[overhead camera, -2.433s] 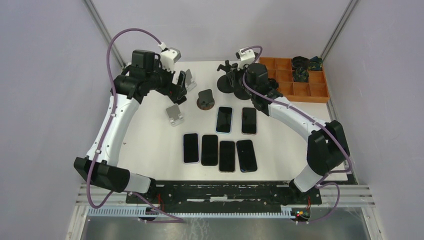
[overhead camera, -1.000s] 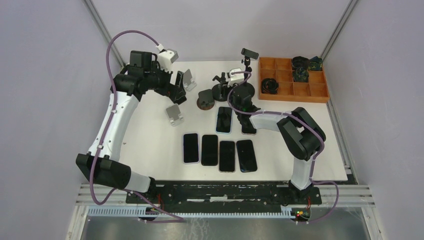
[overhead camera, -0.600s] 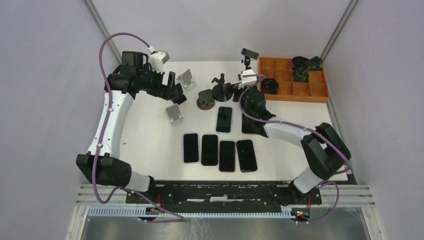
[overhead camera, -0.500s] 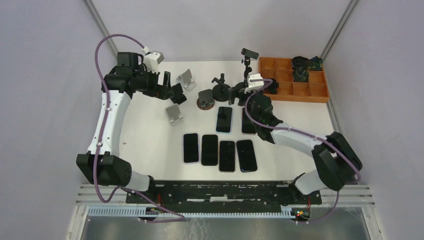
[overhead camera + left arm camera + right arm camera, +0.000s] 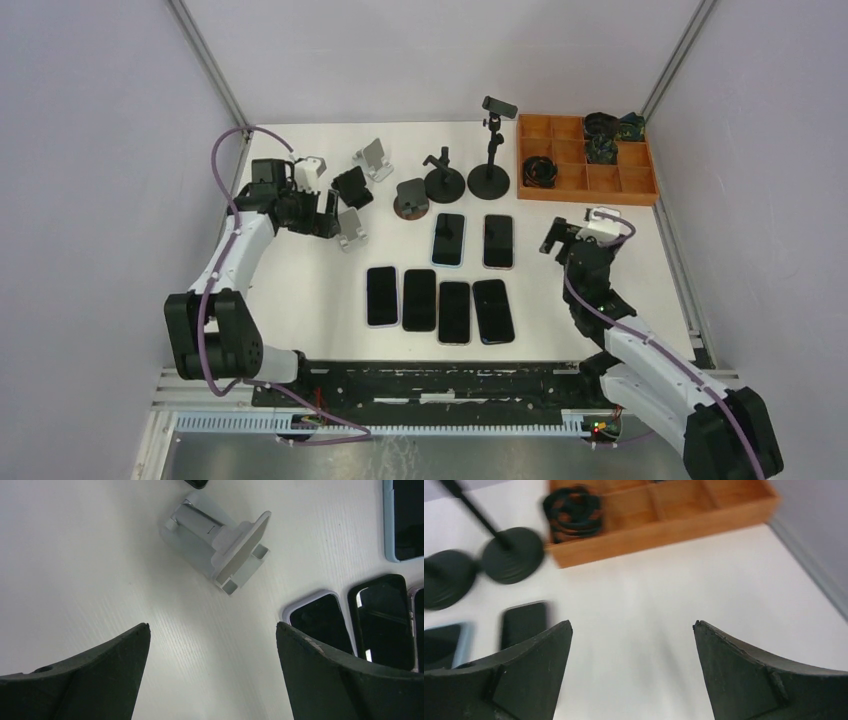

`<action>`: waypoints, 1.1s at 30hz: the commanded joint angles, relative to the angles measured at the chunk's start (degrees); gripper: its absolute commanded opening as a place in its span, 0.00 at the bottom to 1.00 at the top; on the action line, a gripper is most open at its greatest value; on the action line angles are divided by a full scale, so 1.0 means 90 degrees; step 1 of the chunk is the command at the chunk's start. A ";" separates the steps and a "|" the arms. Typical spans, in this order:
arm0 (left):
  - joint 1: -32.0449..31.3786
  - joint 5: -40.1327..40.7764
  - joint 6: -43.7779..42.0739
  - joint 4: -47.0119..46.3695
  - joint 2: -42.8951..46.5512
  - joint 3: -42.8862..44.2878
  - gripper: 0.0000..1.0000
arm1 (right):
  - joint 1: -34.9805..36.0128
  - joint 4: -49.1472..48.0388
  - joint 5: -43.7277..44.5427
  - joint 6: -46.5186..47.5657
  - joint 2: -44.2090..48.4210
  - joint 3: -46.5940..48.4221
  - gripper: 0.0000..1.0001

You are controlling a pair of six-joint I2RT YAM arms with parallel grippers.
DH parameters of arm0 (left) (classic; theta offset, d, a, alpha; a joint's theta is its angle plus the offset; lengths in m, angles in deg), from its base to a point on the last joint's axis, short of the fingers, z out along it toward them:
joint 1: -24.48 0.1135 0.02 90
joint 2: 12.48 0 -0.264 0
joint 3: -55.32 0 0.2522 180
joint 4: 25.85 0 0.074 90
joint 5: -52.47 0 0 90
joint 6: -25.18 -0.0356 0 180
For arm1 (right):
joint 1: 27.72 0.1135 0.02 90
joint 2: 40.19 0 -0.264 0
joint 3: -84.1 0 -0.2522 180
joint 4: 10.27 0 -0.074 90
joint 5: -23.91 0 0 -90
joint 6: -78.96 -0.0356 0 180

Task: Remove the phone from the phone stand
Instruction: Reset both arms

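Black phone stand: dark and tilted, in the upper left part of the table (image 5: 300,290), seen from the top view. I cannot tell whether the tilted piece is only its plate or a phone is resting on it.

Left gripper (image 5: 326,214): low over the table just left of the black phone stand and apart from it. In the left wrist view both fingers (image 5: 95,675) are spread wide with only bare tabletop between them, grasping nothing.

White stand (image 5: 350,228): just below the black phone stand, beside the left gripper. In the wrist view it sits ahead of the open fingers, untouched.

Second white stand (image 5: 372,158): just above the black phone stand, near the table's far edge.

Black stand on a brown base (image 5: 411,197): right of the black phone stand. Two pole stands on round black bases lie further right, a short one (image 5: 440,178) and a tall one (image 5: 489,165).

Flat phones, screens up, centre of the table: an upper pair (image 5: 449,239) and a lower row of four (image 5: 419,299).

Right gripper (image 5: 554,238): right of the upper pair, over bare table, jaws apart, nothing held. The right wrist view is motion-blurred.

Orange tray (image 5: 585,197): upper right corner, with dark coiled items in some compartments.
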 commanded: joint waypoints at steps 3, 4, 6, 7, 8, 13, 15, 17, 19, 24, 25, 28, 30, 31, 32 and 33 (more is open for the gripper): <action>0.0042 -0.0346 0.0100 -0.2661 0.0000 -0.0964 1.00 | -0.0598 -0.0495 0.2297 0.0420 0.0418 -0.0978 0.98; 0.0042 -0.0452 0.0158 -0.2987 0.0000 -0.1209 1.00 | -0.0617 -0.1098 0.2462 0.0805 0.0424 -0.1253 0.98; 0.0047 -0.0656 0.0252 -0.3765 0.0044 -0.1638 1.00 | -0.0672 -0.2005 0.2762 0.1278 0.0296 -0.1634 0.98; 0.0040 -0.0751 0.0312 -0.4330 0.0094 -0.1929 1.00 | -0.0747 -0.2200 0.2786 0.1289 0.0186 -0.1707 0.98; 0.0041 -0.0829 0.0407 -0.4941 0.0180 -0.2252 1.00 | -0.0884 -0.2257 0.2728 0.1227 0.0019 -0.1720 0.98; 0.0042 -0.1084 0.1133 -0.7464 0.0161 -0.3372 1.00 | -0.1327 -0.3131 0.2704 0.0773 -0.0478 -0.2200 0.98; 0.0043 -0.1128 0.1255 -0.7925 -0.0047 -0.3507 1.00 | -0.1480 -0.3889 0.2373 0.0830 -0.0546 -0.2617 0.98; 0.0047 -0.1072 0.1315 -0.8204 -0.0203 -0.3545 1.00 | -0.1531 -0.4571 0.2352 0.1193 -0.0885 -0.2742 0.98; 0.0052 -0.0953 0.1404 -0.8578 -0.0282 -0.3592 1.00 | -0.1549 -0.5349 0.2344 0.1725 -0.1404 -0.2813 0.98; 0.0053 -0.0538 0.1770 -0.9120 -0.0267 -0.3770 1.00 | -0.1618 -0.6485 0.1950 0.1798 -0.2320 -0.2943 0.98; 0.0056 -0.0460 0.1786 -0.9192 -0.0210 -0.3852 1.00 | -0.1622 -0.6597 0.1886 0.1983 -0.2470 -0.2859 0.98; 0.0052 -0.0363 0.1766 -0.9133 0.0036 -0.4054 1.00 | -0.1656 -0.6159 0.1749 0.1945 -0.2501 -0.2644 0.98; 0.0052 -0.0248 0.1736 -0.9021 0.0116 -0.4070 1.00 | -0.1670 -0.6096 0.1725 0.1936 -0.2495 -0.2637 0.98; 0.0056 -0.0212 0.1733 -0.8992 0.0125 -0.4072 1.00 | -0.1670 -0.6139 0.1728 0.1933 -0.2487 -0.2655 0.98; 0.0052 -0.0227 0.1685 -0.8941 0.0148 -0.4064 1.00 | -0.1674 -0.6245 0.1725 0.1959 -0.2473 -0.2712 0.98; 0.0052 -0.0235 0.1620 -0.8707 0.0172 -0.4031 1.00 | -0.1672 -0.6325 0.1719 0.1963 -0.2435 -0.2775 0.98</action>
